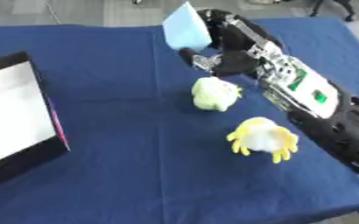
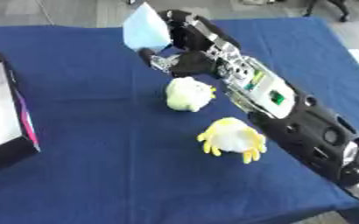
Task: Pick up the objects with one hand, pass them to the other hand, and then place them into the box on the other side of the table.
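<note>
My right hand (image 1: 227, 49) reaches in from the right and is shut on a light blue block (image 1: 186, 27), holding it tilted above the far middle of the blue table (image 1: 121, 166). Just in front of that hand a pale green round plush toy (image 1: 215, 93) lies on the cloth. Nearer to me sits a yellow and white plush toy (image 1: 263, 138) with short yellow legs, beside my right forearm. A black box (image 1: 18, 118) with a white inside and a pink edge stands at the left side. My left hand shows in neither view.
My right forearm (image 2: 290, 118) stretches diagonally over the right half of the table. The table's near edge runs along the bottom right, and grey floor shows beyond the far edge.
</note>
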Robot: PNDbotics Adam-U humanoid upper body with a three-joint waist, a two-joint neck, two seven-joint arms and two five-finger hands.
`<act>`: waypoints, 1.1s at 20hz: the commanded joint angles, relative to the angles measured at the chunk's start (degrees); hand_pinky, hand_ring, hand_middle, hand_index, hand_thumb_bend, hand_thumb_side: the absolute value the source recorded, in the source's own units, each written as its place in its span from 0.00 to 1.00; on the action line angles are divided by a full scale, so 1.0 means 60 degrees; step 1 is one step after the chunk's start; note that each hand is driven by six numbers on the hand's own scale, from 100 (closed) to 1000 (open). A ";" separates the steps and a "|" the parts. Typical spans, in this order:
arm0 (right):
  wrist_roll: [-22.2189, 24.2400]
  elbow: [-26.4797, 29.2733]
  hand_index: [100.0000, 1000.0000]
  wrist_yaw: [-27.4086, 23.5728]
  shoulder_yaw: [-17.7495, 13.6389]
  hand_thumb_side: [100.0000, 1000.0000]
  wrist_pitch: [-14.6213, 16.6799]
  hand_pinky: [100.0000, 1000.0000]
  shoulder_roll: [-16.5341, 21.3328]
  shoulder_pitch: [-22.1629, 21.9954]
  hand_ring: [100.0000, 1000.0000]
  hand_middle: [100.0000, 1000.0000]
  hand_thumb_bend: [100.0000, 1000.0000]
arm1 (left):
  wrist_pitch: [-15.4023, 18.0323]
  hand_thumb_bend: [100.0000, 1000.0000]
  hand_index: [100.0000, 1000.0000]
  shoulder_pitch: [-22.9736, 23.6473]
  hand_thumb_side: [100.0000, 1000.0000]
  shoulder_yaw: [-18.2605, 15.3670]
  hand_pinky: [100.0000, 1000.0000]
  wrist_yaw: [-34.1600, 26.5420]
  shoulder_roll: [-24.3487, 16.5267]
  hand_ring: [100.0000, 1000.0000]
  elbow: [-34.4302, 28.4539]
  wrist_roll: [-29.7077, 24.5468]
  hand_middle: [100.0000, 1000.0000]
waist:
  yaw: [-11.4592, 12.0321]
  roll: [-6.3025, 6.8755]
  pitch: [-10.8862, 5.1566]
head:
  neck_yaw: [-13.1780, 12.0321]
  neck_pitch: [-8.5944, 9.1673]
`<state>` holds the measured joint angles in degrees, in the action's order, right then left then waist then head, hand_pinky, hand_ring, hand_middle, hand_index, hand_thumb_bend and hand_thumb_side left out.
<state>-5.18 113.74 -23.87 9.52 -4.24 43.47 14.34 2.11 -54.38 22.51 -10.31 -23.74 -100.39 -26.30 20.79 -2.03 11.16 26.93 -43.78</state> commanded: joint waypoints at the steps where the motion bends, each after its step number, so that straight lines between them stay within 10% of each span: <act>1: -0.0023 0.0141 0.62 0.0185 0.0080 0.00 0.0022 0.67 0.0104 0.0197 0.52 0.58 0.00 | 0.0082 0.00 0.77 -0.0381 0.41 0.0219 1.00 0.0420 0.0132 0.77 0.0082 -0.0235 0.76 | 0.0030 0.0180 -0.0342 | 0.0009 -0.0056; 22: 0.0170 0.0141 0.61 0.1310 0.0920 0.00 0.0396 0.67 -0.0375 0.0729 0.52 0.58 0.01 | 0.0170 0.00 0.82 -0.1314 0.41 0.1407 1.00 0.2977 0.1386 0.80 0.2064 -0.0556 0.78 | 0.0311 0.0274 -0.0243 | -0.0040 -0.0056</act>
<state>-4.45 113.74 -16.51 15.26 -2.03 40.52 17.89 3.16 -60.90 31.12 6.70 -15.52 -88.15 -29.50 22.65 -1.14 11.16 26.84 -43.80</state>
